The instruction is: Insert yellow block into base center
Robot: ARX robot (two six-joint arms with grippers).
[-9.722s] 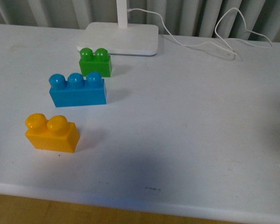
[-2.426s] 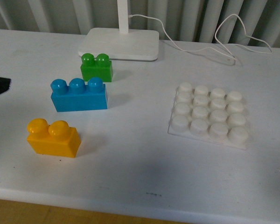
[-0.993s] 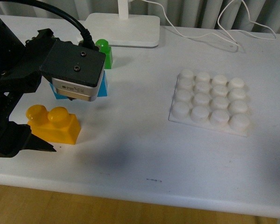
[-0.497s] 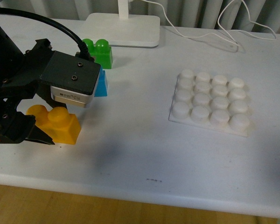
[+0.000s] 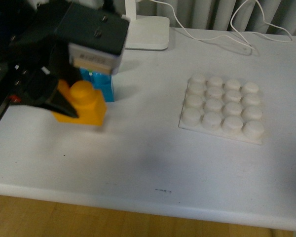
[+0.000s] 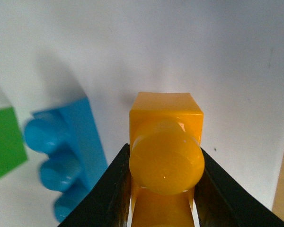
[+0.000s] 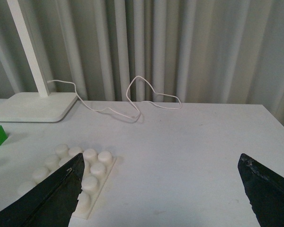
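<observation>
Jaws of left gripper (image 6: 164, 158) pinch yellow block (image 6: 165, 118): one dark finger (image 6: 113, 189) on each side face, stud side facing the wrist cam. Front view: block sits left of centre of frame, motion-blurred. Can't tell if it's clear of table (image 5: 163, 158). Blue brick (image 5: 101, 84) is just behind it toward upper right, partly covered by the gripper housing. Left wrist view shows green brick (image 6: 4, 142) close beside the blue one. Base (image 5: 222, 111) lies flat right of centre in front view, studs bare, well apart from the block. Lamp base (image 5: 148, 32) and white cable (image 5: 237, 29) run along top edge of frame. Right gripper (image 7: 161, 158): jaws spread wide, nothing between them, over the table with base off to one side.
</observation>
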